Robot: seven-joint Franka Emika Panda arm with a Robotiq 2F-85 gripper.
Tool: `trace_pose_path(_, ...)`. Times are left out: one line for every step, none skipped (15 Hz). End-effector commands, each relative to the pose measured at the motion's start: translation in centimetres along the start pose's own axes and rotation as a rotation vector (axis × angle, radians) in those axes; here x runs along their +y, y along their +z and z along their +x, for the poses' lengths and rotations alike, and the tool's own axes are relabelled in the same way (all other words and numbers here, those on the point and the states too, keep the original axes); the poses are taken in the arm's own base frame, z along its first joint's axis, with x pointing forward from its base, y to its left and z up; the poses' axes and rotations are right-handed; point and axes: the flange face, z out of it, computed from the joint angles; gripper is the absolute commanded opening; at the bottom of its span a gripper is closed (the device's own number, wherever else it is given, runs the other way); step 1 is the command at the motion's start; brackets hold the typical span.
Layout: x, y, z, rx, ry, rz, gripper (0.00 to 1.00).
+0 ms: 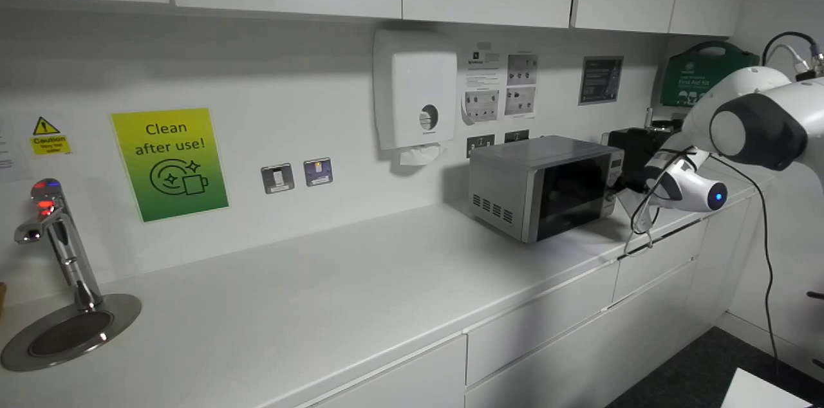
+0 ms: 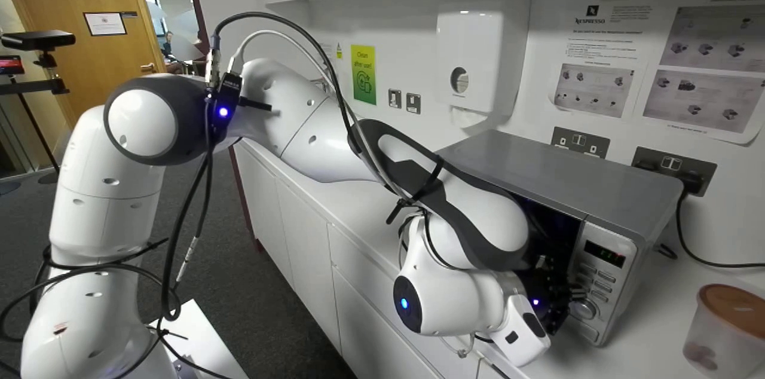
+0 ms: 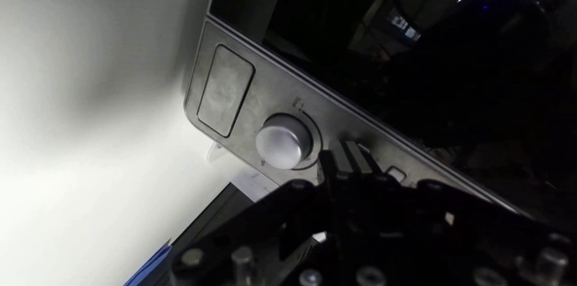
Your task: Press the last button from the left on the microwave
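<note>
The silver-grey microwave [image 1: 502, 183] stands on the counter and shows in both exterior views [image 2: 562, 173] and the wrist view [image 3: 266, 89]. Its control panel has a green lit display [image 2: 605, 253], small buttons [image 2: 602, 286], a round knob [image 3: 283, 141] and a large rectangular button [image 3: 225, 89]. My gripper [image 3: 349, 157] has its fingers together, with nothing seen between them. Its tips are at the panel beside the knob, over one small button that they mostly cover. Another small button [image 3: 396, 173] shows beside them. Contact cannot be told. The gripper [image 2: 575, 292] also points at the panel in an exterior view.
A clear tub with an orange-brown lid [image 2: 726, 331] stands beside the microwave. A black appliance [image 1: 637, 144] stands behind the arm. A white dispenser [image 1: 415, 89] hangs on the wall. A power cable [image 2: 717, 261] runs behind the microwave. The counter's front edge [image 1: 541, 298] lies below the arm.
</note>
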Motion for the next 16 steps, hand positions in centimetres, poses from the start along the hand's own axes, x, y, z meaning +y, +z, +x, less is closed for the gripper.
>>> trace_pose_path(-2.4,-1.1,-0.3,0.012,-0.031,0.088,0.0)
trace_pose_path(-2.6,-1.2,-0.3,0.014,-0.036,0.092,0.0)
trace_pose_path(-2.9,-1.3,-0.1,0.016,-0.037,0.096,0.0)
trace_pose_path(-2.9,-1.3,0.0,0.02,-0.038,0.095,0.0)
trace_pose_path(-2.9,-1.3,0.2,0.022,-0.039,0.095,0.0)
trace_pose_path(-2.8,-1.3,0.3,0.021,-0.039,0.093,0.0)
trace_pose_path(-2.4,-1.6,0.4,0.017,-0.046,0.08,0.0)
trace_pose_path(-2.0,-2.0,0.6,0.013,-0.053,0.037,0.0)
trace_pose_path(-1.4,-2.7,1.0,0.005,-0.069,-0.03,0.0)
trace_pose_path(-1.2,-4.0,1.2,-0.028,-0.075,-0.123,0.0)
trace_pose_path(-1.2,-5.6,1.7,-0.033,-0.103,-0.185,0.0)
trace_pose_path(-1.2,-7.1,1.9,-0.06,-0.113,-0.229,0.0)
trace_pose_path(-1.6,-9.0,1.7,-0.086,-0.126,-0.26,0.0)
trace_pose_path(-1.7,-10.2,1.4,-0.115,-0.136,-0.28,0.0)
trace_pose_path(-1.8,-11.3,1.0,-0.148,-0.149,-0.293,0.0)
trace_pose_path(-1.6,-12.4,-0.1,-0.191,-0.158,-0.307,0.0)
